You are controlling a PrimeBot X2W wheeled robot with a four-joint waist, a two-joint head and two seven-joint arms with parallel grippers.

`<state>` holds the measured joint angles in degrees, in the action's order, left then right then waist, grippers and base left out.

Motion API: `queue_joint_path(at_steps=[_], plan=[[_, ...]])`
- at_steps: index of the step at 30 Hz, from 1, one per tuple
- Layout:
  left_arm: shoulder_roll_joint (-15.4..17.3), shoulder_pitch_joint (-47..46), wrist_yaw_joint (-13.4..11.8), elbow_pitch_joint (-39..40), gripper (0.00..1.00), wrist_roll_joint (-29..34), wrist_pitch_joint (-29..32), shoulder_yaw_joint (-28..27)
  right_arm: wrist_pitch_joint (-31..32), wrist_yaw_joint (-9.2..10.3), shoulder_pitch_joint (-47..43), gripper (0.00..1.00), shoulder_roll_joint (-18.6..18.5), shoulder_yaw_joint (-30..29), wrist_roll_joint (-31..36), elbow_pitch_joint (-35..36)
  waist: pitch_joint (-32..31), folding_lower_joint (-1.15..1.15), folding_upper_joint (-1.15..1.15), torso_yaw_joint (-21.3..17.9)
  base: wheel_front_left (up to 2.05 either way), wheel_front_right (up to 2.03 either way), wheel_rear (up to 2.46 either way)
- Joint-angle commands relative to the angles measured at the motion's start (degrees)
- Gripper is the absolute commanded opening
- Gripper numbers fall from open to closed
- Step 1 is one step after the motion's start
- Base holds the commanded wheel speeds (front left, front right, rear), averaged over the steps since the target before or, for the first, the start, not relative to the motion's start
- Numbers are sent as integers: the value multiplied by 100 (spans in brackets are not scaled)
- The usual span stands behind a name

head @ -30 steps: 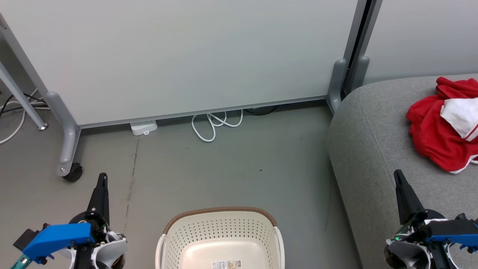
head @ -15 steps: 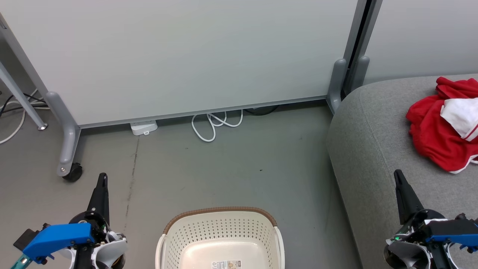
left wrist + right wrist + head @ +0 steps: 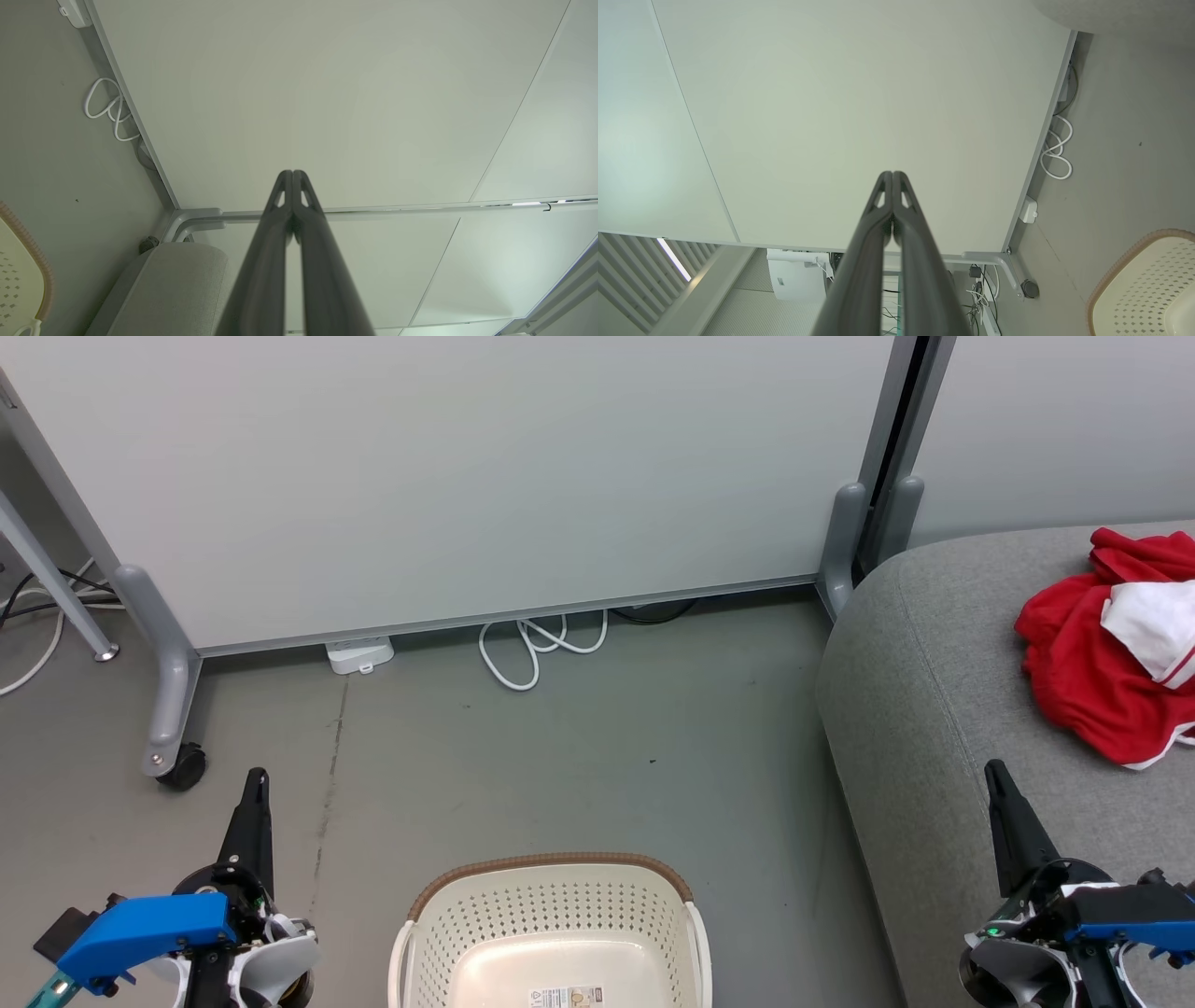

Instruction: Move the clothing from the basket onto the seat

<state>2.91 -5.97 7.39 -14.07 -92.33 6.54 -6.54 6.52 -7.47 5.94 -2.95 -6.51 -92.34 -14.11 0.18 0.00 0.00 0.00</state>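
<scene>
Red clothing [image 3: 1111,653] with a white panel lies bunched on the grey seat [image 3: 934,691] at the right edge of the head view. The cream basket [image 3: 555,933] with a brown rim stands on the floor at the bottom centre, nothing inside it. My left gripper [image 3: 255,782] hangs shut to the basket's left, holding nothing. My right gripper [image 3: 995,775] is shut over the seat's front, below the clothing and apart from it. Both wrist views show fingers pressed together: left gripper [image 3: 292,173], right gripper [image 3: 892,174].
A pale grey wheeled partition [image 3: 467,476] stands behind the basket, its caster [image 3: 182,767] near my left gripper. A white cable [image 3: 537,649] and power strip [image 3: 359,655] lie at its base. Grey floor [image 3: 579,756] stretches between basket and partition.
</scene>
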Motion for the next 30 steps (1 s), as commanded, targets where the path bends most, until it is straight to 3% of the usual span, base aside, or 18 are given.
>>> queue_joint_path(at_steps=[1,30], plan=[[-6,-54,21,0,0,-16,20,-13,25,-4,59,0,14,-7,-15,14,0,0,0,0,0,0,0],[-6,-54,22,1,0,-17,20,-12,24,-4,59,0,14,-6,-15,14,0,0,0,0,0,0,0]])
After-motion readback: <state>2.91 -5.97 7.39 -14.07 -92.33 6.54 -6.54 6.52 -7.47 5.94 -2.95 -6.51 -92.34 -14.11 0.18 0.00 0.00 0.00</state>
